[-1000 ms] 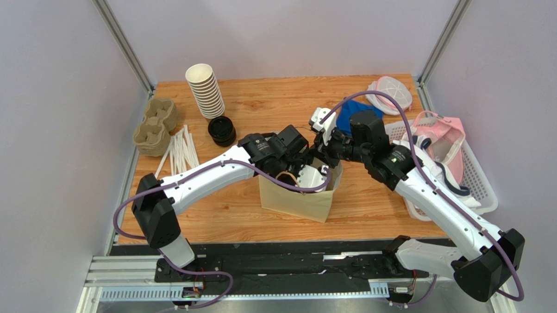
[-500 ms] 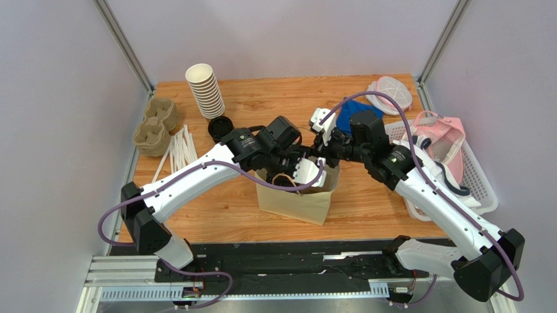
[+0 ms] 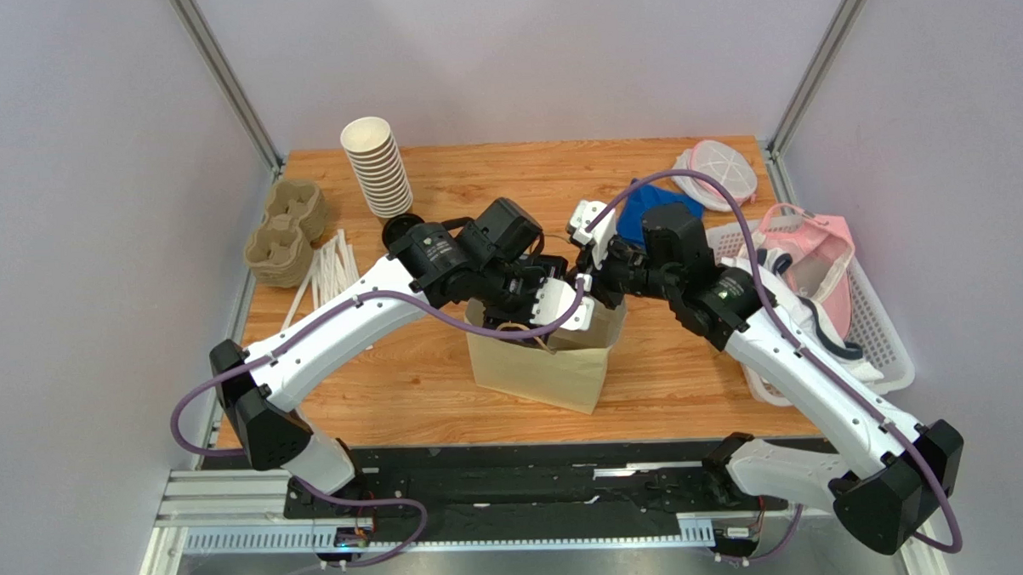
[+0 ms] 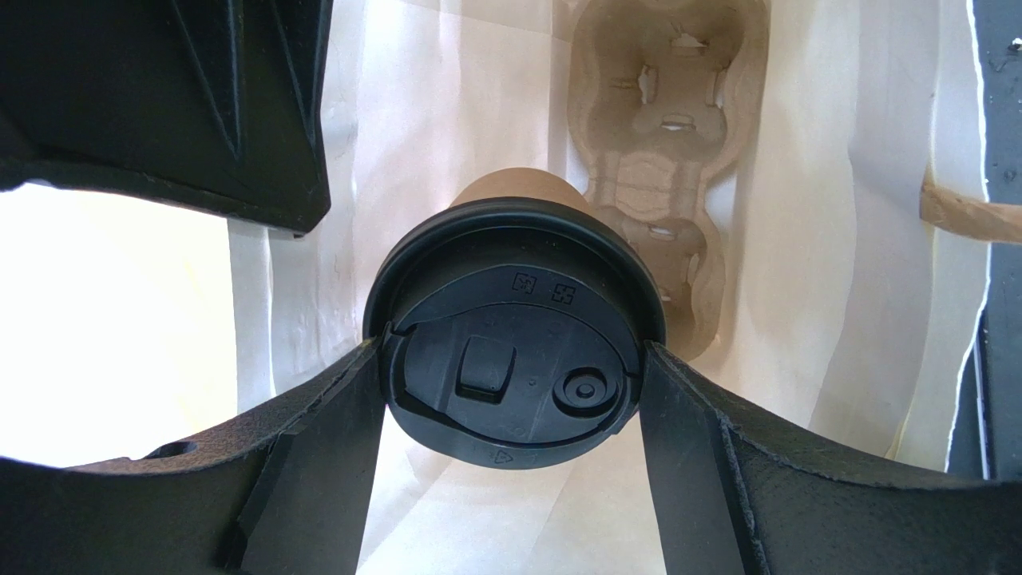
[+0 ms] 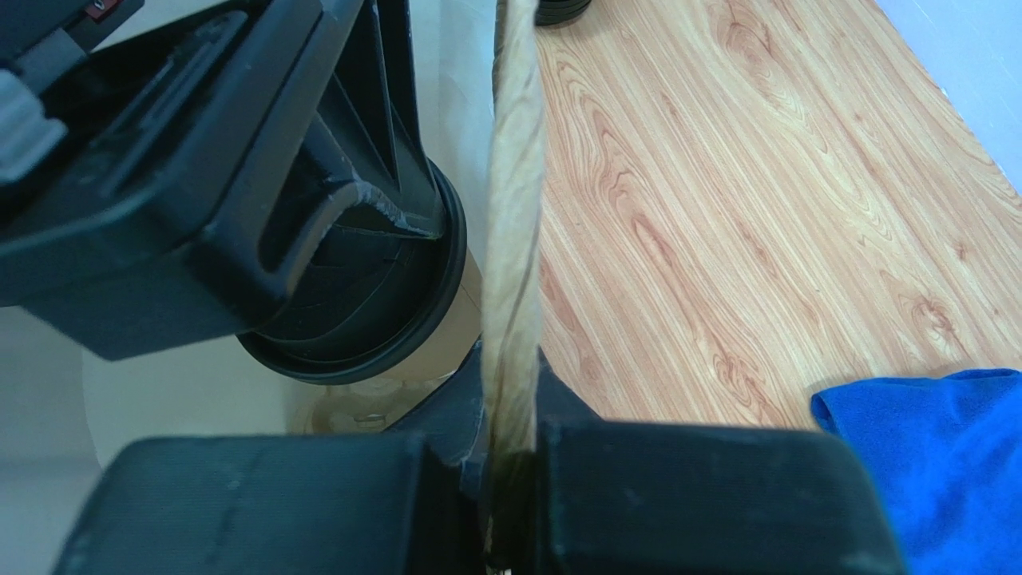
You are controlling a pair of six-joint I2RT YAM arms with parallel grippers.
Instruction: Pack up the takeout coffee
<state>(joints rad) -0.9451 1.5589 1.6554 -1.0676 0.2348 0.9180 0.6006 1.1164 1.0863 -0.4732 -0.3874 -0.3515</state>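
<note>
On the wooden table (image 3: 475,187) a kraft paper bag (image 3: 545,369) stands open, just toward 6 o'clock of centre. Inside it is a pulp cup carrier (image 4: 666,132), at 4 o'clock of the takeout coffee (image 4: 516,300). The coffee hangs within the bag's opening, with the left gripper (image 4: 510,383) clamped on its black lid. At the bag's 3 o'clock edge, the right gripper (image 5: 510,479) is pinched tight on the twisted handle (image 5: 513,216).

Robot lab cell: grey panel walls (image 3: 80,226), aluminium frame (image 3: 223,74), wooden bench (image 3: 513,179).
</note>
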